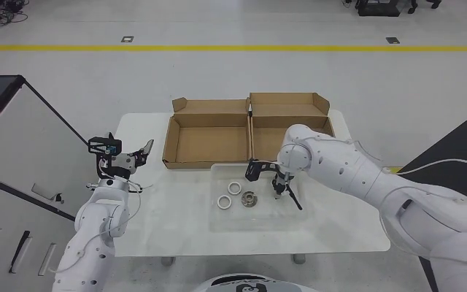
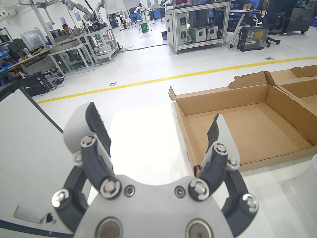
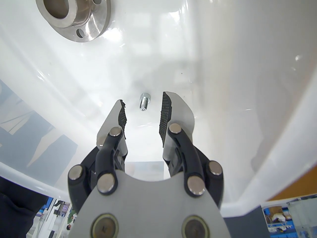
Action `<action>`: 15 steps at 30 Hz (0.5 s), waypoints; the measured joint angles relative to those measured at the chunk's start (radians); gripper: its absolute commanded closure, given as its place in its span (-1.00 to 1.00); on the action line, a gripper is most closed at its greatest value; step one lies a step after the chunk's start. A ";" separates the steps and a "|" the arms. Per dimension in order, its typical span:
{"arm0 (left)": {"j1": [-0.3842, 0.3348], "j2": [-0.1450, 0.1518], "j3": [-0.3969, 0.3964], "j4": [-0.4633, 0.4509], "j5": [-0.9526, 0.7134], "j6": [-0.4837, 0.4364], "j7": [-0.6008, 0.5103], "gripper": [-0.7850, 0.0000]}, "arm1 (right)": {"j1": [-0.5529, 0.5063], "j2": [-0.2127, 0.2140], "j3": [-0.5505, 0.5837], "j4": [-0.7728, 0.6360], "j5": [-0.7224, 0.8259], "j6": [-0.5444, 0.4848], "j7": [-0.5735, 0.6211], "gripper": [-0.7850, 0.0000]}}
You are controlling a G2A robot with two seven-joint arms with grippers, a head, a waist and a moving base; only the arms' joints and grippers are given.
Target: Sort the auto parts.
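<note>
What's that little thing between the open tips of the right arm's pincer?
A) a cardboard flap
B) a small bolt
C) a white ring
B: a small bolt lies on the floor of the white tray, between the fingers of the right pincer, touching neither.

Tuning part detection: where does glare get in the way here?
Right wrist view: bright reflections streak the glossy tray around the bolt and flange. Left wrist view: the table glares white beyond the open left gripper. Top view: even light.
</note>
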 measured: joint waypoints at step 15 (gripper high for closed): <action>0.000 0.000 0.000 0.000 0.000 0.000 0.000 -1.00 | 0.007 -0.014 -0.012 0.021 -0.002 -0.008 -0.009 0.42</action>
